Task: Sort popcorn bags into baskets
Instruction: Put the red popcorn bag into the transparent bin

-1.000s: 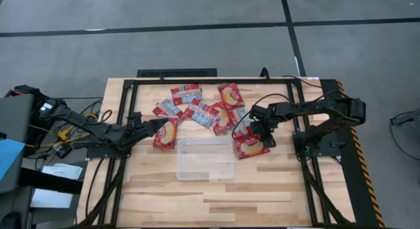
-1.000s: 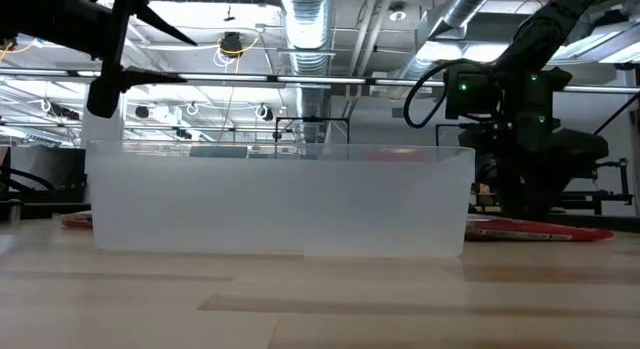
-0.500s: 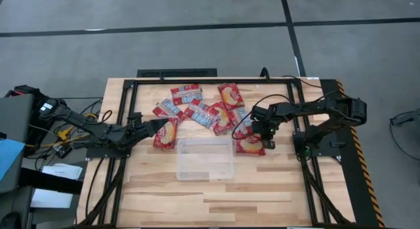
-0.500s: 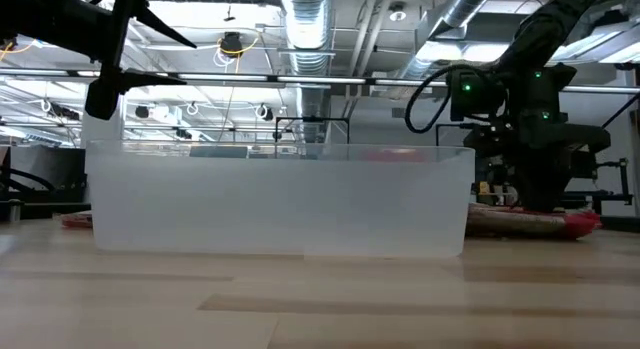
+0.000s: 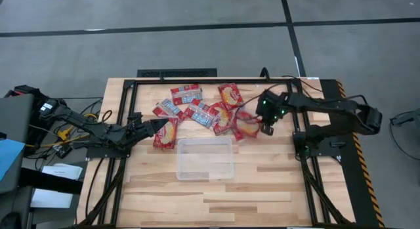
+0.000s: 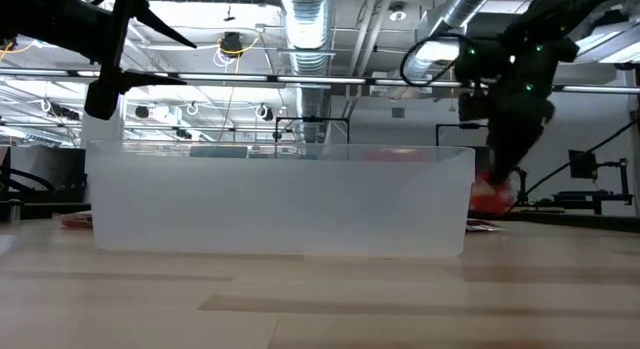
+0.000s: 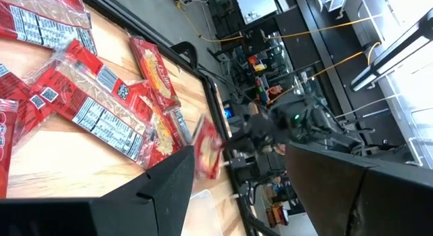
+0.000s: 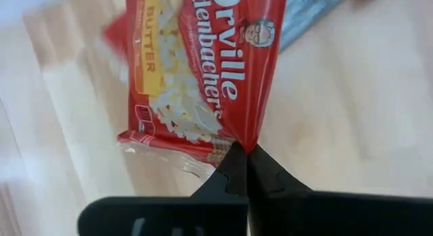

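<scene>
Several red popcorn bags [image 5: 197,109] lie flat in a loose pile at the far middle of the table, some showing light blue panels. The clear basket [image 5: 205,158] stands just in front of them. My right gripper [image 5: 265,126] is shut on one red bag [image 5: 245,127], which is off the table to the right of the pile and also shows in the low view as a red bag [image 6: 492,194]. My left gripper [image 5: 156,124] waits open above the table, beside a bag [image 5: 167,135] at the left of the pile. My right gripper pinches the bag's edge [image 8: 238,136] next to one corner between its two shut fingers, only at their free ends. The bag is lifted clear of the table and hangs tilted from the fingers, its printed face toward the wrist camera.
A black frame [image 5: 197,81] runs round the work area on the wooden table. Bare wood [image 5: 216,203] lies in front of the basket. Both arm bases stand at the table's left and right sides.
My right gripper has shut on a bag that lay right of the basket, then risen and gone a little toward the far edge. The bag has come off the table and now hangs clear of it.
</scene>
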